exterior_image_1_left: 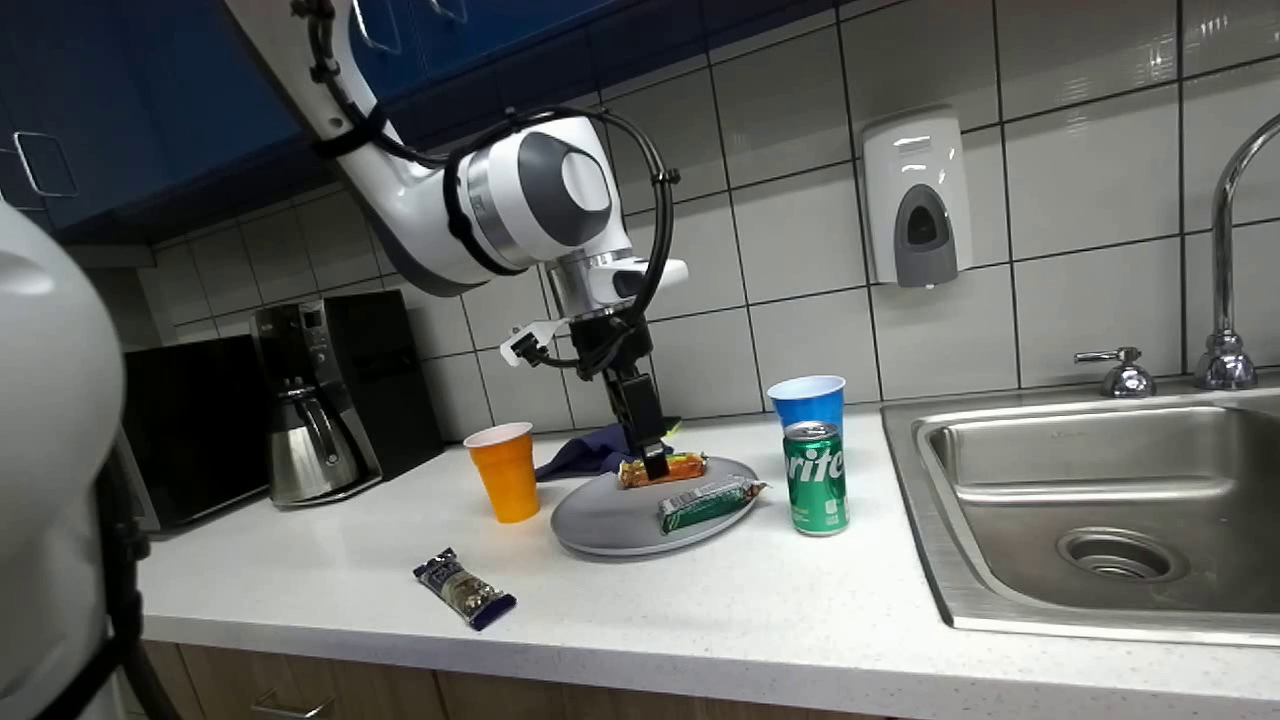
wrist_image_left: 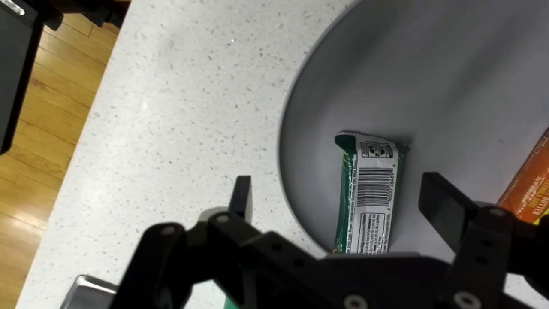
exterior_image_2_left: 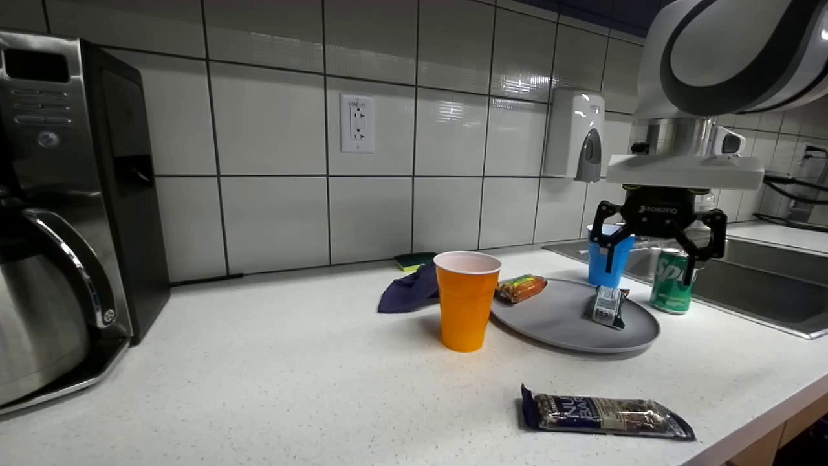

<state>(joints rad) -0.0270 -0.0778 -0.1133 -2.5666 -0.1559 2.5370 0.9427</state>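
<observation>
The green-wrapped bar [wrist_image_left: 369,193] lies barcode side up on the gray plate [exterior_image_2_left: 556,323], near its edge. The gripper [exterior_image_2_left: 649,268] hangs above it with its fingers spread wide apart; in the wrist view the bar shows between them. An orange-wrapped bar [exterior_image_2_left: 521,288] rests elsewhere on the same plate, near the rim. Beneath the plate runs a pale, speckled countertop [exterior_image_2_left: 291,369], set against white tiles [exterior_image_1_left: 800,240] with dark grout. A nut bar [exterior_image_2_left: 601,414] lies toward the counter's front, and an orange cup [exterior_image_2_left: 467,310] stands upright near the plate, close to a dark blue cloth [exterior_image_2_left: 407,289]. At the plate's opposite side a green Sprite can [exterior_image_1_left: 817,490] and a blue cup [exterior_image_1_left: 800,408] stand near each other, close to a steel sink [exterior_image_1_left: 1060,460] with a curved chrome faucet [exterior_image_1_left: 1222,260]. A soap dispenser [exterior_image_1_left: 918,195] is mounted on the tiles, and a power outlet [exterior_image_2_left: 357,123] is set in them. A coffee maker [exterior_image_1_left: 370,370] occupies the end of the counter away from the sink. Blue cabinets [exterior_image_1_left: 150,120] hang overhead, wood-fronted drawers [exterior_image_1_left: 370,697] sit below the worktop, and plank flooring [wrist_image_left: 60,94] shows past the counter edge.
</observation>
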